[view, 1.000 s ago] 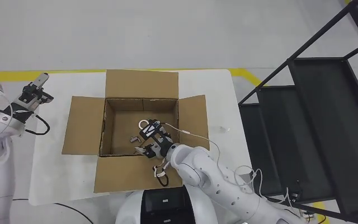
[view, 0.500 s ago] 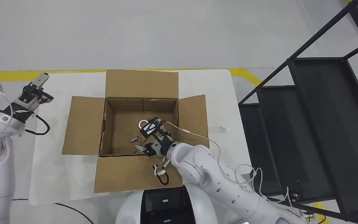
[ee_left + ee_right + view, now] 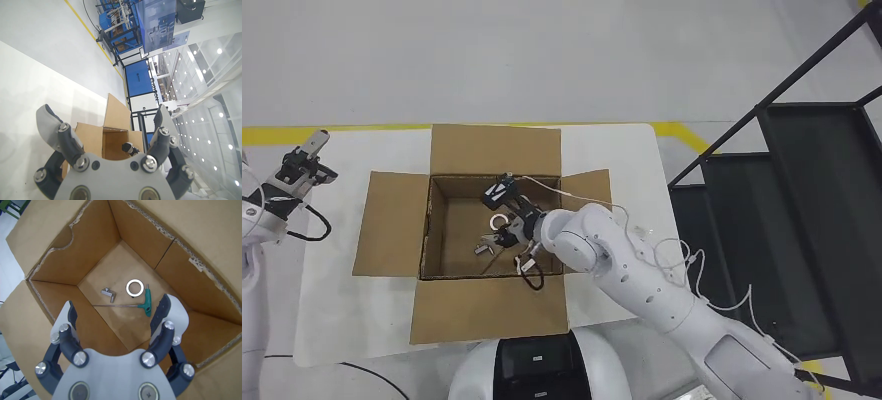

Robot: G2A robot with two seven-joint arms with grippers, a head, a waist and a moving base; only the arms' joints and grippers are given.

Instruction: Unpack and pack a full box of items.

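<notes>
Right wrist view: my right gripper (image 3: 117, 304) hangs released above the box (image 3: 56, 262). I judge unpacking is in hand, next needing a descent onto the green-handled key (image 3: 147, 305).

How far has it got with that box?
Done: the box has its flaps open. In hand: nothing; the right tool hangs open and empty over the box, and the left tool is open too, well apart from it. Left: a ring, a green-handled key and a metal bracket lie on the box floor, apparently not yet lifted out.
</notes>
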